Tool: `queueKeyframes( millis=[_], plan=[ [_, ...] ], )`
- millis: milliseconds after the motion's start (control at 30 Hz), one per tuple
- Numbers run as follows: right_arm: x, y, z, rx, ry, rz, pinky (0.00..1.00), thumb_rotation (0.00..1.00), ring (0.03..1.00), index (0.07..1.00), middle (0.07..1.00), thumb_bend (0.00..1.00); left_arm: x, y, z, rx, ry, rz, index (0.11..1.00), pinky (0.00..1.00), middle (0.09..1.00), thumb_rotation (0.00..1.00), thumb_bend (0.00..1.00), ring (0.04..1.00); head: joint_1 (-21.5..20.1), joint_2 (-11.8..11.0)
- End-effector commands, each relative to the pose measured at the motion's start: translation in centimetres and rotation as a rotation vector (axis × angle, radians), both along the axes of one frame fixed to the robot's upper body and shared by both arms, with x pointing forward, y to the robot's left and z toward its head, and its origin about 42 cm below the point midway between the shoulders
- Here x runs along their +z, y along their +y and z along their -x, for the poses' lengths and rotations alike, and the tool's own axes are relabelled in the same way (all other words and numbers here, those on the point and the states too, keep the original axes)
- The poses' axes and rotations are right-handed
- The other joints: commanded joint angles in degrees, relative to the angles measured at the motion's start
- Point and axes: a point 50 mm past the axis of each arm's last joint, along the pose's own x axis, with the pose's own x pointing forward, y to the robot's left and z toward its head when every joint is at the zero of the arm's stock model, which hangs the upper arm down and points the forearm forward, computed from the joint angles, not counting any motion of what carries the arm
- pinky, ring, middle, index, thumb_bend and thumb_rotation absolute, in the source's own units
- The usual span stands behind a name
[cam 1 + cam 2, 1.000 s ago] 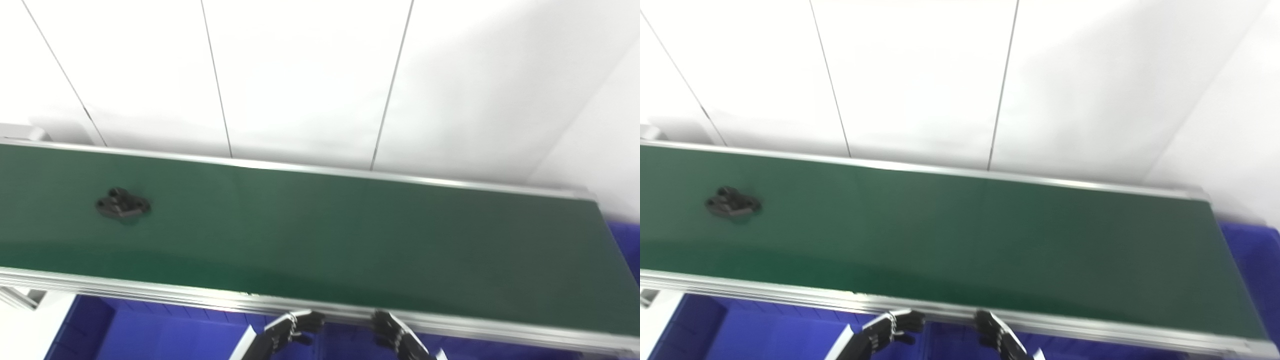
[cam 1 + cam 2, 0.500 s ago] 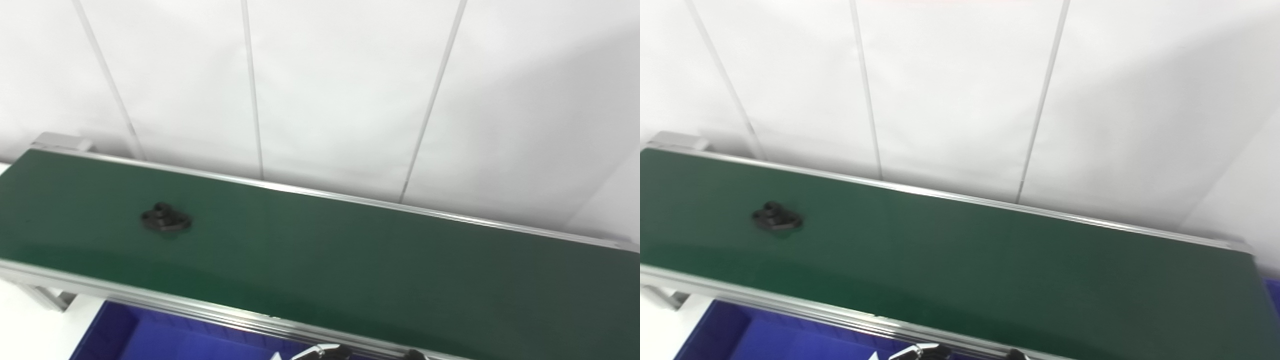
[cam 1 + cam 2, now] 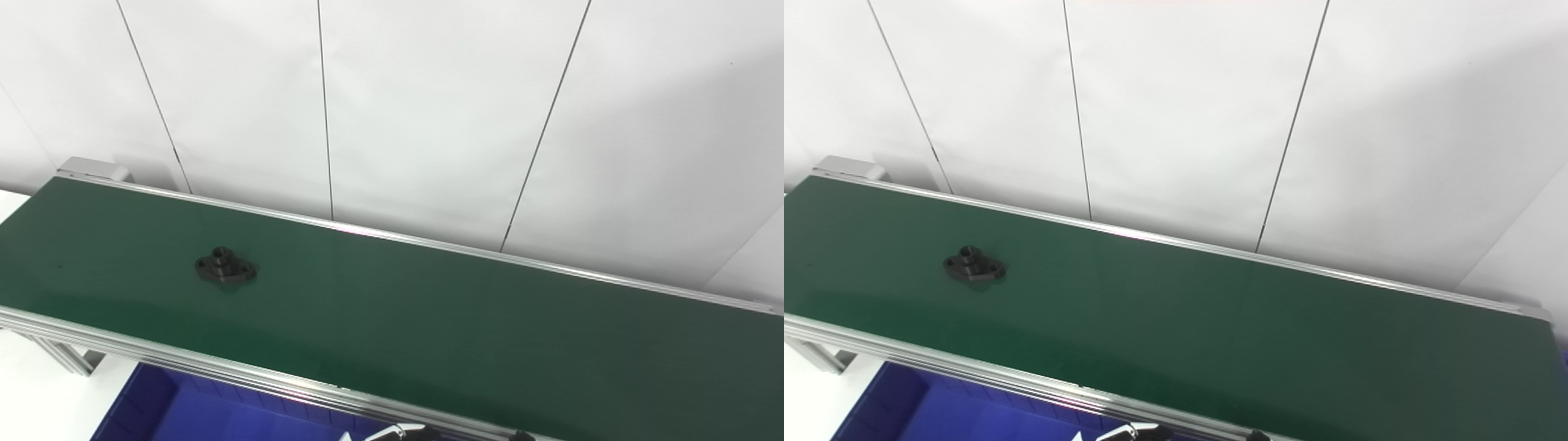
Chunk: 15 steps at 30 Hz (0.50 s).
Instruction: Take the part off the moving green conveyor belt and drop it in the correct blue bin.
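**A:** Where's the part (image 3: 225,269) right now?

**B:** Lying flat on the green conveyor belt (image 3: 429,318), toward the belt's left end and roughly midway between its far and near rails. It's a small black flange with a raised hub and a hole at each ear. Nothing touches it.

**A:** Why is it sitting out there on its own?

**B:** My reading is that it was fed on at the left end and the belt is carrying it toward the middle, where the hands wait. Flat on its base, it should ride steadily without rolling.

**A:** And the blue bin (image 3: 202,413)?

**B:** Just below the belt's near rail, at the lower left. Tucked under that edge, it lets a lifted part be pulled back and dropped in with little travel. Only one stretch of blue is visible, so I can't say which bin is the correct one.

**A:** How are the hands posed?

**B:** Barely in view. The left hand (image 3: 401,432) and right hand (image 3: 522,436) just peek up at the bottom edge, beside the near rail and well apart from the part. Only the tips show, so I cannot tell whether either is spread or curled. Neither holds the part.

**A:** So the pick hasn't started?

**B:** I'd judge not; the reach has to be timed to the part's arrival.
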Motion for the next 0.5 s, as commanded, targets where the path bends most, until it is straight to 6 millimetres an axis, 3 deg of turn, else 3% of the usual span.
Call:
queueKeyframes(
  millis=[0, 133, 233, 367, 467],
  plan=[
    [0.8, 0.2, -0.4, 0.023, -0.056, -0.024, 0.93, 0.86, 0.925, 0.923, 0.917, 0.95, 0.3, 0.4, -0.5, 0.005, -0.044, 0.016, 0.757, 0.69, 0.765, 0.76, 0.84, 0.735, 0.0, 0.0],
    [1.3, 0.1, -0.5, 0.033, -0.078, -0.026, 0.94, 0.86, 0.926, 0.93, 0.923, 0.94, 0.3, 0.2, -0.7, 0.009, -0.046, 0.02, 0.75, 0.68, 0.757, 0.76, 0.85, 0.726, -0.1, 0.1],
    [2.9, 0.2, -0.8, 0.045, -0.137, 0.004, 0.94, 0.86, 0.923, 0.929, 0.915, 0.94, 0.4, 0.3, -0.8, 0.001, -0.039, 0.025, 0.756, 0.69, 0.763, 0.76, 0.86, 0.734, 0.1, 0.1],
    [4.3, 0.1, -1.4, 0.043, -0.195, 0.01, 0.87, 0.83, 0.898, 0.917, 0.899, 0.89, 0.4, 0.0, -1.0, 0.003, -0.037, 0.035, 0.75, 0.68, 0.758, 0.74, 0.86, 0.728, 0.1, 0.1],
    [5.4, 0.3, -1.8, 0.026, -0.243, -0.015, 0.91, 0.79, 0.918, 0.912, 0.903, 0.91, 0.4, 0.1, -1.1, 0.005, -0.036, 0.033, 0.75, 0.69, 0.76, 0.75, 0.87, 0.732, -0.1, 0.0]
  ],
)
